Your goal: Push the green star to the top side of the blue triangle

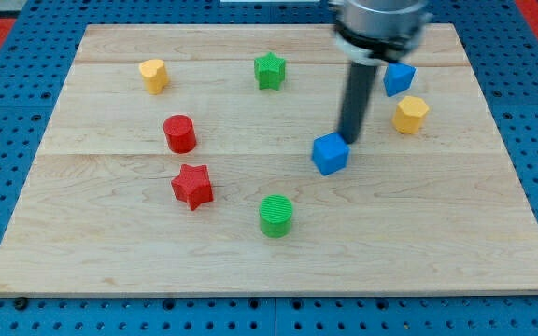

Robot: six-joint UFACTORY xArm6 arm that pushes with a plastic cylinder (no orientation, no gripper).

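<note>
The green star [269,71] lies near the view's top, left of centre. A blue block [399,78], which looks like the triangle, lies at the upper right, partly behind the arm. My tip [349,141] is at the upper right edge of a blue cube [330,154], touching it or nearly so. The tip is well right of and below the green star, and below and left of the blue triangle. The rod [356,103] rises straight up from the tip.
A yellow hexagon-like block [410,114] lies right of the rod. A yellow block [154,75] is at the upper left. A red cylinder [180,133] and red star [192,186] are at the left. A green cylinder [276,216] is at bottom centre.
</note>
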